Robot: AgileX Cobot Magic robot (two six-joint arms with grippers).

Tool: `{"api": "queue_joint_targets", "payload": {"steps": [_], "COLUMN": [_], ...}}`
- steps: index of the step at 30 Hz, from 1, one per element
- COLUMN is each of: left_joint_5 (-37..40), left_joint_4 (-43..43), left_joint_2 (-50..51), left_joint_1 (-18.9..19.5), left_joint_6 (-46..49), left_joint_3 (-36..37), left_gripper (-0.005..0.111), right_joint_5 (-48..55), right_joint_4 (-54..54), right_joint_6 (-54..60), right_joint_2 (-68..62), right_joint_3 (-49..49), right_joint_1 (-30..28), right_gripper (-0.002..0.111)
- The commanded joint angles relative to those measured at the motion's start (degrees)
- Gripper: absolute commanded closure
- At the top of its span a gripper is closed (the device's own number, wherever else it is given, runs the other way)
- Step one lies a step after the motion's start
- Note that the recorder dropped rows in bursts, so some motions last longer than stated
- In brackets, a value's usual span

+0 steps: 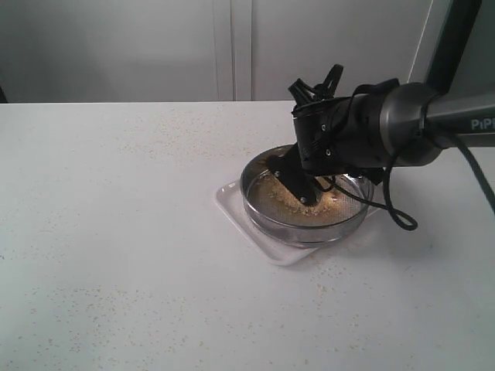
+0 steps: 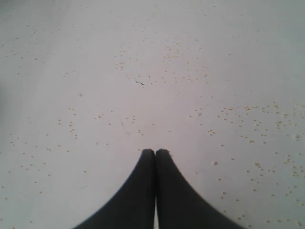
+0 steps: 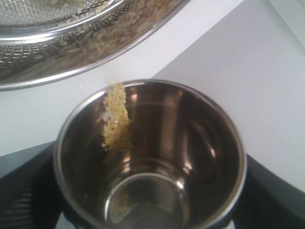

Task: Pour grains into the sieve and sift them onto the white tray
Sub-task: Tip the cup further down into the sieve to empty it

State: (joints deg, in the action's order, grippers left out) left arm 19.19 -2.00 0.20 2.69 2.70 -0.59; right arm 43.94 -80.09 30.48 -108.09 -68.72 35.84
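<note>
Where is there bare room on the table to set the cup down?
Free, bar stray specks: the stretch of table left of the white tray in the exterior view, and the strip nearer the camera. Crowded: the tray, filled by the sieve, with the right arm and cup over it.

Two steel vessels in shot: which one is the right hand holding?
The small solid-bottomed cup, gripped by the right hand, with a streak of grains on its inner wall. The wide mesh sieve sits unheld on the white tray.
</note>
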Motion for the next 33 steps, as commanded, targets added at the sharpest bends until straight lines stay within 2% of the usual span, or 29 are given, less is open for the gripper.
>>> {"api": "queue_joint_targets", "payload": {"steps": [1,8,29,33], "left_joint_5": [0.8,0.8,0.8,0.8], "left_joint_4": [-0.1,-0.1,-0.1,-0.1], "left_joint_2": [-0.2,-0.2,-0.2,-0.2], "left_joint_1": [0.0,0.0,0.0,0.0], "left_joint_6": [0.1,0.1,0.1,0.1], "left_joint_3": [0.6,0.6,0.6,0.6], "left_gripper": [0.107,0.107,0.107,0.107], "right_joint_5": [2.7,3.7,3.2,6.3], "right_joint_4": [-2.0,-5.8,-4.9,-7.1], "right_joint_6": [-0.9,-0.9,-0.8,-0.7], "right_joint_2": [0.6,0.6,0.6,0.6], "right_joint_3": [0.2,0.2,0.2,0.2], "right_joint_1": [0.4,1.8,2.9,3.1], "right_gripper": [0.108,0.108,0.108,0.108]}}
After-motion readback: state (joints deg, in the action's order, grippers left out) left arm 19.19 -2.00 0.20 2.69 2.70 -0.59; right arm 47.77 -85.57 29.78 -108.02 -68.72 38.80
